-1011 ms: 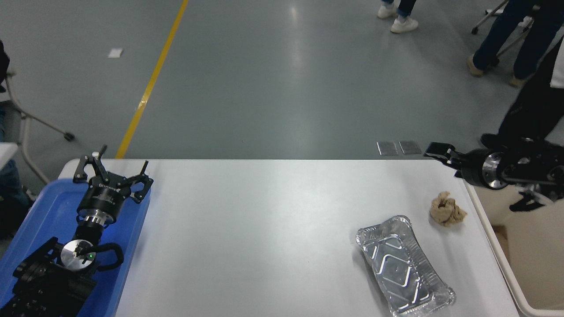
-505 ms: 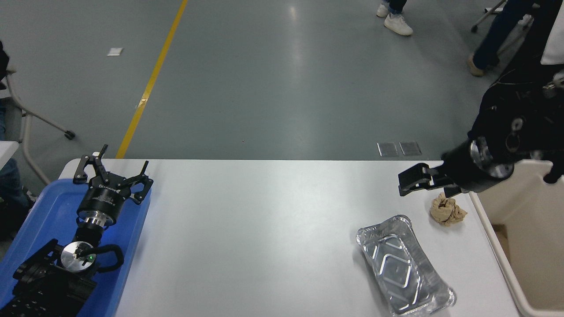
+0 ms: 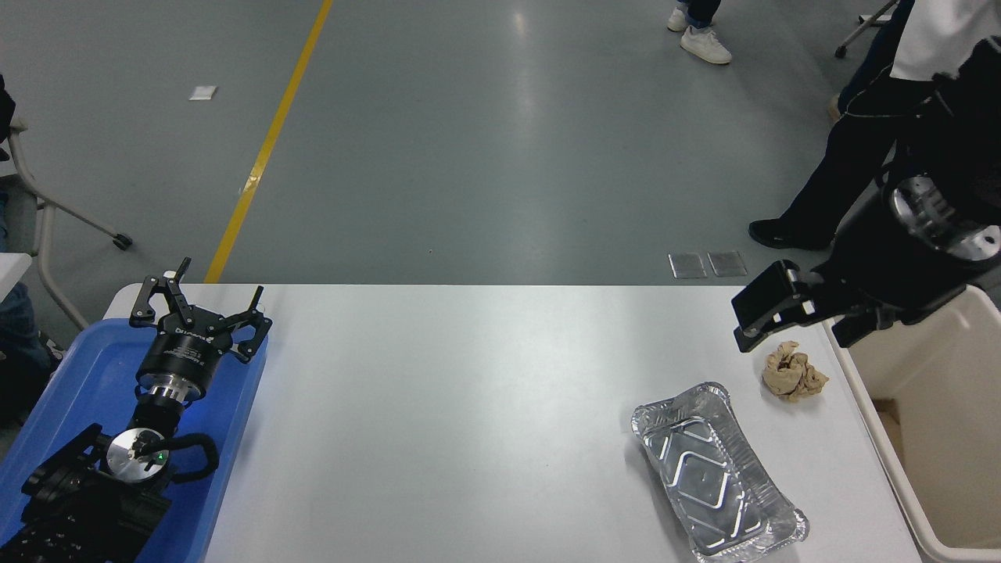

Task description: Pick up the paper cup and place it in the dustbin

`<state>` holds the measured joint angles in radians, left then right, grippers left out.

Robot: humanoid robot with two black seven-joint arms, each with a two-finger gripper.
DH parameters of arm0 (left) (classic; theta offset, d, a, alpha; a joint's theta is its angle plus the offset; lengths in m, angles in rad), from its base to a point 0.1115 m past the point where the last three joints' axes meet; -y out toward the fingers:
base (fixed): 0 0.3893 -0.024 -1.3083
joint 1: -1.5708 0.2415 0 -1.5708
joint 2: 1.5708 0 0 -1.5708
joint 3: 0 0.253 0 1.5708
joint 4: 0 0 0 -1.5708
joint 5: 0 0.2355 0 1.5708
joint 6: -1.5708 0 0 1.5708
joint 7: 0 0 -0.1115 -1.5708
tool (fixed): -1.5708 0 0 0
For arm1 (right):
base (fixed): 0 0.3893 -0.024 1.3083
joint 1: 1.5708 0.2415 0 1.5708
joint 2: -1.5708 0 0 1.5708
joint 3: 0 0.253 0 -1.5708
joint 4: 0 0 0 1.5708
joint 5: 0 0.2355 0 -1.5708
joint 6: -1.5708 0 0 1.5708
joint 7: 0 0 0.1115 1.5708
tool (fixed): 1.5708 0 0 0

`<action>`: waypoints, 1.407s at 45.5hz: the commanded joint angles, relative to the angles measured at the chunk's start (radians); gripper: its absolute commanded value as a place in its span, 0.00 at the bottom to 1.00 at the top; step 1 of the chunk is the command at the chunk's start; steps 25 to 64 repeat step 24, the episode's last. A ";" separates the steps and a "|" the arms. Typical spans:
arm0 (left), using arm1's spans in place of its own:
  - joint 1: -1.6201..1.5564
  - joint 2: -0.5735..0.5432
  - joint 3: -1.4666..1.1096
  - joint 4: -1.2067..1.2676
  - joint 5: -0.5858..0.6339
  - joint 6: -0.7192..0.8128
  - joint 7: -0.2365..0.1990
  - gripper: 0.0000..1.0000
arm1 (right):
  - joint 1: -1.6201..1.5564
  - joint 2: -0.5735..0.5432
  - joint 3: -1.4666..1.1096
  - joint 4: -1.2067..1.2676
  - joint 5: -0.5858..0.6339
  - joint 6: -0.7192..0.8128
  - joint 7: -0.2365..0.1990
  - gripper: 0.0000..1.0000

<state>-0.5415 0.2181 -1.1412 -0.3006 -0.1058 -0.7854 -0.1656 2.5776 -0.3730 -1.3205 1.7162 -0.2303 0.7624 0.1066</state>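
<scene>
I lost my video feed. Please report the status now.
Left gripper parked open over blue tray. Right gripper above brown paper ball, open and empty. No paper cup visible. Dustbin unobstructed.

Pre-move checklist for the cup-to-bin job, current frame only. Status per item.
1. Paper cup located: not ok, none visible on the table.
2. Right gripper load: ok, it is open and holds nothing.
3. Dustbin reachable: ok, at the table's right edge beside the right arm.
4. Distractors: ok, brown paper ball and foil tray lie apart from the gripper.
5. Left gripper: ok, open, parked over the blue tray.
6. Person nearby: not ok, standing close behind the right arm.
</scene>
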 commanded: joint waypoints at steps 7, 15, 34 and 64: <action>0.000 0.000 0.000 0.000 0.000 0.000 0.000 0.99 | -0.050 0.003 -0.003 -0.004 0.051 0.015 -0.001 1.00; 0.000 0.000 0.000 0.000 0.000 0.000 0.000 0.99 | -0.109 0.003 -0.009 -0.015 0.055 -0.090 -0.001 1.00; 0.001 0.000 0.000 0.000 0.000 0.000 0.000 0.99 | -0.113 -0.001 -0.006 -0.014 0.057 -0.094 -0.001 1.00; 0.001 0.000 0.000 0.000 0.000 0.000 0.000 0.99 | -0.113 -0.001 -0.006 -0.014 0.057 -0.094 -0.001 1.00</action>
